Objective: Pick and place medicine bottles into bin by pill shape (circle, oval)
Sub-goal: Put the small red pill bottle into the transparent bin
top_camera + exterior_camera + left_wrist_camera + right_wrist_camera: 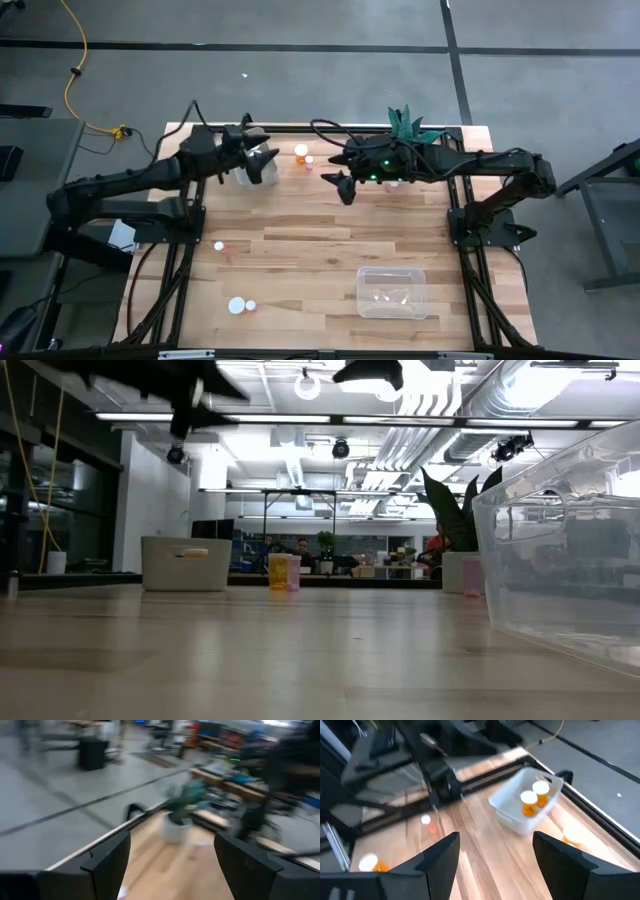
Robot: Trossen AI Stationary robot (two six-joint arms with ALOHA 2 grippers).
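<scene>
A wooden counter (320,250) seen from above, with two dark robot arms reaching over its far half. The left gripper (262,150) hung with fingers spread and nothing between them, directly above a clear tub (527,802) that held two amber medicine bottles (534,796) with white caps. The right gripper (340,185) hovered near the counter's middle, fingers also spread and empty. Between the two grippers, just beyond the right one, an orange bottle (301,152) stood on the wood. Behind the right gripper's arm sat a potted green plant (408,125). Well nearer than both grippers, a second clear tub (392,291) rested, with more bottles (241,305) lying apart, below the left gripper.
</scene>
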